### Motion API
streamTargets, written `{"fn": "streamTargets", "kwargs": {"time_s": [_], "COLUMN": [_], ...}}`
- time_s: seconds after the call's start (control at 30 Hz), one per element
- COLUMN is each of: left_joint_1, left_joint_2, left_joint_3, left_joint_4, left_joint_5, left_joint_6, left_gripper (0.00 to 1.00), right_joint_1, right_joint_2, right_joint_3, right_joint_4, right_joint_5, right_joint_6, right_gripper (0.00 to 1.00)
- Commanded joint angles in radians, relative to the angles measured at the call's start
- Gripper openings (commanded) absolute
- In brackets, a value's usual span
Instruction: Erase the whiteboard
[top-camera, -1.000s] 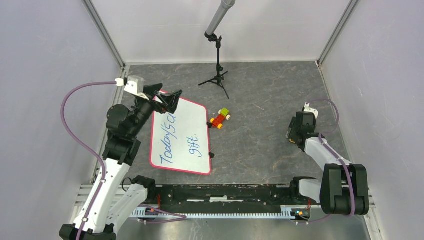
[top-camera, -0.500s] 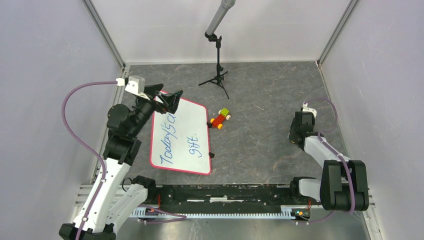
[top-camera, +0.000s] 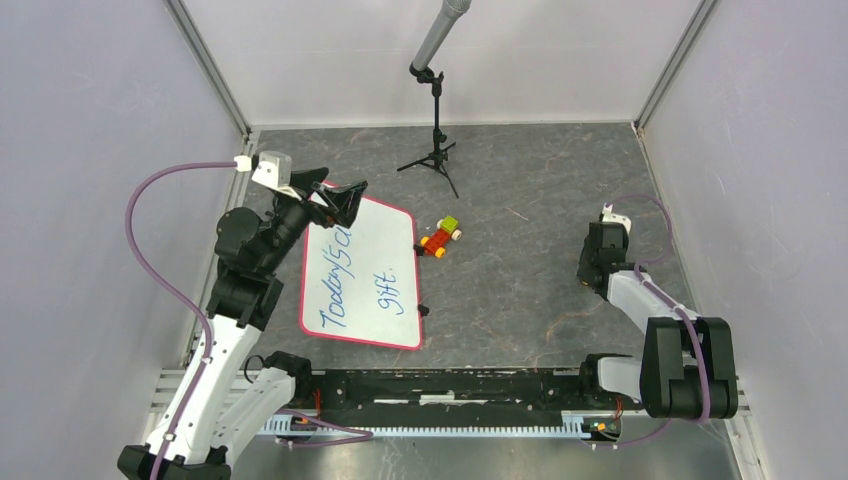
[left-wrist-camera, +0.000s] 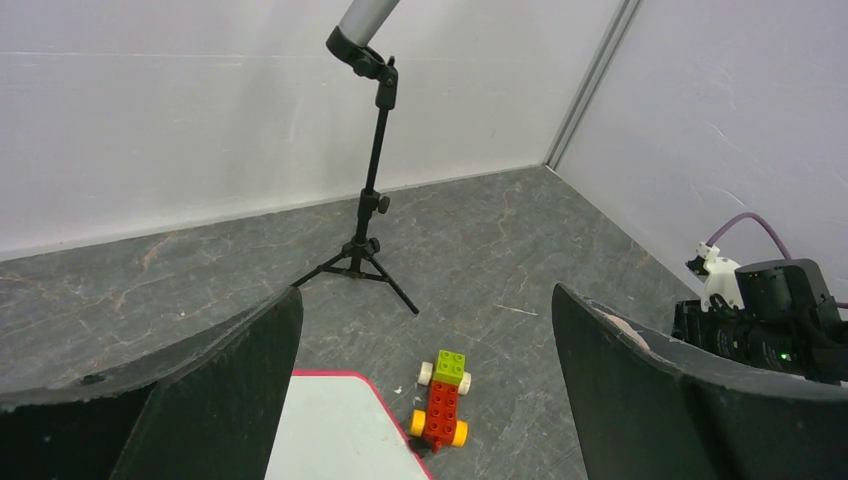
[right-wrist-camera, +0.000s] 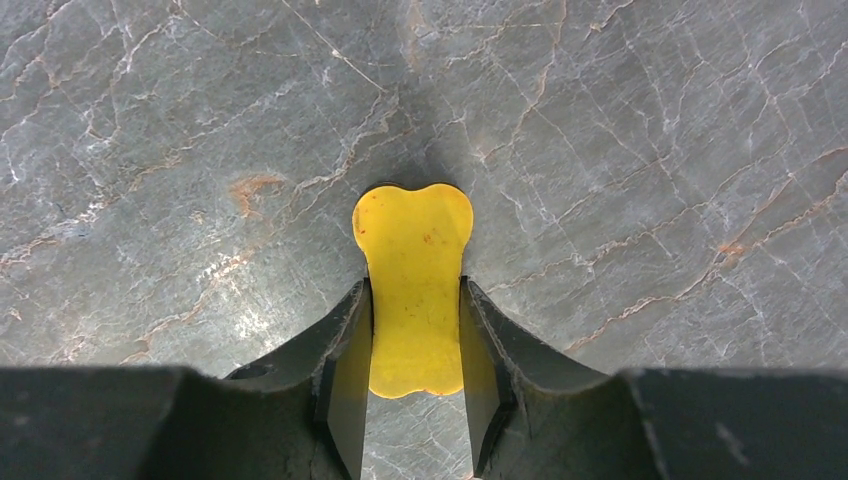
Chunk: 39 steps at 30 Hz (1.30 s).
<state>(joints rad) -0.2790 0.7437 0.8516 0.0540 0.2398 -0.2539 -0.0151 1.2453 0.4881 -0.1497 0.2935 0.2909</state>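
Only my right wrist camera shows what my right gripper has. Its two fingers press against the narrow waist of a small yellow bone-shaped piece, one on each side. The piece lies flat on the grey veined table, and I am closed on it. From the overhead camera that gripper points down at a slant, well apart from the whiteboard on its right side. The yellow piece is hidden under it there.

My left gripper is spread wide and holds nothing. It hangs above the whiteboard's far left corner. Its wrist camera looks out between the two black fingers and catches only a rounded corner of the board at the bottom edge. It also shows, side-on, things the overhead camera only sees from above. A toy car of bricks, with a red body, a green block on top and yellow wheels, sits just beside the whiteboard's far right corner. A black tripod stand carrying a grey microphone stands beyond the whiteboard's far edge.

The overhead camera alone gives the board whole. It lies flat on the table on the left, in front of my left arm's base, with its long edges running away from me and slightly tilted. It is white with a thin red-pink rim and rounded corners, and two small black clips sit on its right long edge. Blue handwriting runs along its length in two lines, "Today's…" and "gift." My left gripper covers the end of the first line.
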Motion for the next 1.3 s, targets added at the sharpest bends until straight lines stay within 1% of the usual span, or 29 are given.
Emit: {"fn": "streamTargets", "kwargs": {"time_s": [0.0, 0.27, 0.33, 0.47, 0.53, 0.67, 0.83, 0.9, 0.97, 1.03, 1.13, 1.2, 1.27], "left_joint_1": [-0.008, -0.009, -0.009, -0.009, -0.011, -0.011, -0.009, -0.009, -0.010, -0.010, -0.014, -0.014, -0.014], "left_joint_2": [0.004, 0.012, 0.015, 0.025, 0.035, 0.063, 0.079, 0.079, 0.084, 0.087, 0.086, 0.081, 0.081], "left_joint_3": [0.037, 0.038, 0.041, 0.041, 0.045, 0.072, 0.092, 0.093, 0.105, 0.115, 0.133, 0.151, 0.177], "left_joint_4": [0.018, 0.008, 0.001, -0.003, -0.012, -0.048, -0.088, -0.095, -0.119, -0.145, -0.209, -0.316, -0.431], "left_joint_5": [0.017, 0.007, 0.003, -0.010, -0.012, -0.023, -0.034, -0.052, -0.079, -0.115, -0.210, -0.319, -0.410], "left_joint_6": [-0.033, -0.026, -0.021, -0.016, -0.015, -0.022, -0.049, -0.056, -0.055, -0.041, -0.021, -0.042, -0.078], "left_gripper": [1.00, 1.00, 1.00, 1.00, 1.00, 1.00, 1.00, 1.00, 1.00, 1.00, 1.00, 1.00, 0.99], "right_joint_1": [0.010, 0.076, 0.097, 0.145, 0.193, 0.342, 0.622, 0.745, 0.832, 0.885, 0.941, 0.963, 0.968], "right_joint_2": [-0.023, -0.069, -0.089, -0.117, -0.118, -0.109, -0.115, -0.079, -0.032, 0.021, 0.076, 0.111, 0.138], "right_joint_3": [0.037, 0.036, 0.034, 0.025, 0.024, 0.041, 0.063, 0.113, 0.155, 0.198, 0.247, 0.278, 0.290], "right_joint_4": [0.033, 0.040, 0.041, 0.059, 0.078, 0.124, 0.282, 0.314, 0.369, 0.412, 0.470, 0.483, 0.535], "right_joint_5": [0.005, -0.040, -0.059, -0.155, -0.199, -0.246, -0.271, -0.252, -0.255, -0.279, -0.290, -0.291, -0.342], "right_joint_6": [-0.017, -0.023, -0.017, 0.025, 0.062, 0.156, 0.302, 0.329, 0.357, 0.376, 0.387, 0.396, 0.411], "right_gripper": [0.35, 0.28, 0.28, 0.28, 0.28, 0.27, 0.27, 0.27, 0.27, 0.27, 0.27, 0.28, 0.28]}}
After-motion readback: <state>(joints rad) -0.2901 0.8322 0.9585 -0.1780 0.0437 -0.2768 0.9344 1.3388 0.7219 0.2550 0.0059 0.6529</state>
